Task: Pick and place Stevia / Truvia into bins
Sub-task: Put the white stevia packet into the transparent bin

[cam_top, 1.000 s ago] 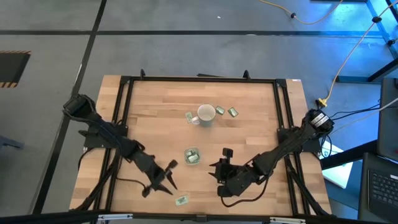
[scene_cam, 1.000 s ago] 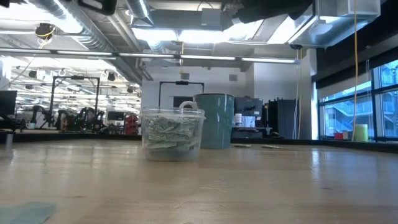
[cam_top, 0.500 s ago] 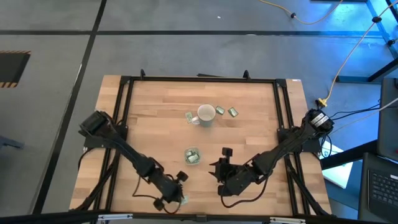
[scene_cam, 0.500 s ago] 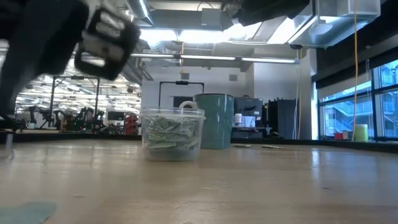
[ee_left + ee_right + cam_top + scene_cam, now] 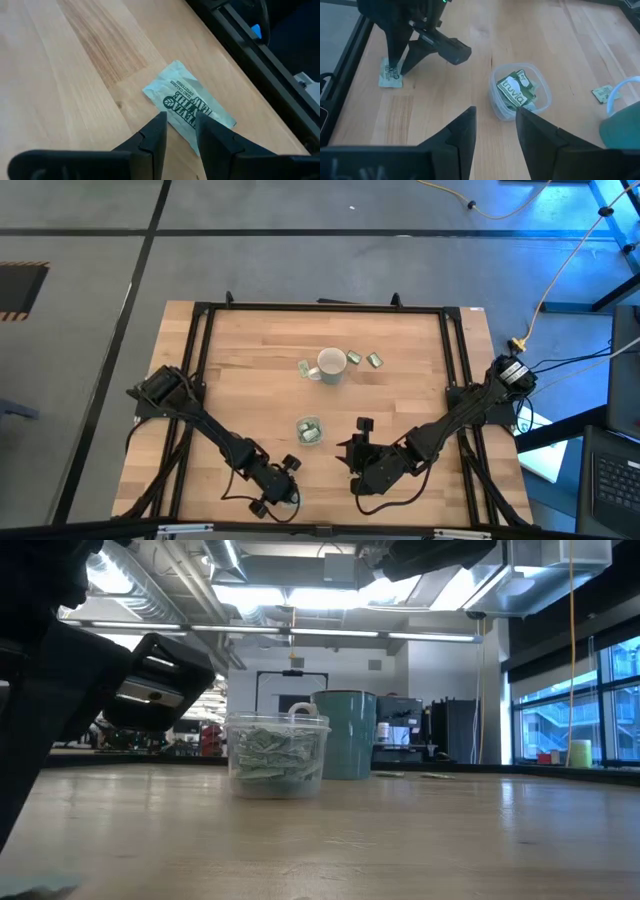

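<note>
One green-and-white Truvia sachet (image 5: 192,100) lies flat on the wood close to the table's near edge, also seen in the right wrist view (image 5: 390,78). My left gripper (image 5: 180,120) points down at it, open by a narrow gap, with its tips over one long edge (image 5: 283,498). The clear cup (image 5: 309,431) stands mid-table and holds several sachets (image 5: 519,97). My right gripper (image 5: 495,125) is open and hovers right of the cup (image 5: 356,455), touching nothing. More loose sachets (image 5: 354,357) lie beside the teal mug. My left gripper comes at the sachet from above, slanting, with both fingertips (image 5: 162,120) over its long edge (image 5: 172,107) near one corner. The sachet lies flat on the table. Whether the tips touch it, I cannot tell.
The teal mug (image 5: 331,365) stands beyond the cup, toward the far edge, with loose sachets on its left (image 5: 304,367) and right (image 5: 375,360). A black frame rail (image 5: 260,65) runs along the near edge, close to the sachet. Bare wood lies between the cup and the near edge.
My left gripper has swung toward the near edge and to the right, dropping down over the sachet that lay there. In the low view its arm has come into the picture on the left. The sachet has stayed in place.
</note>
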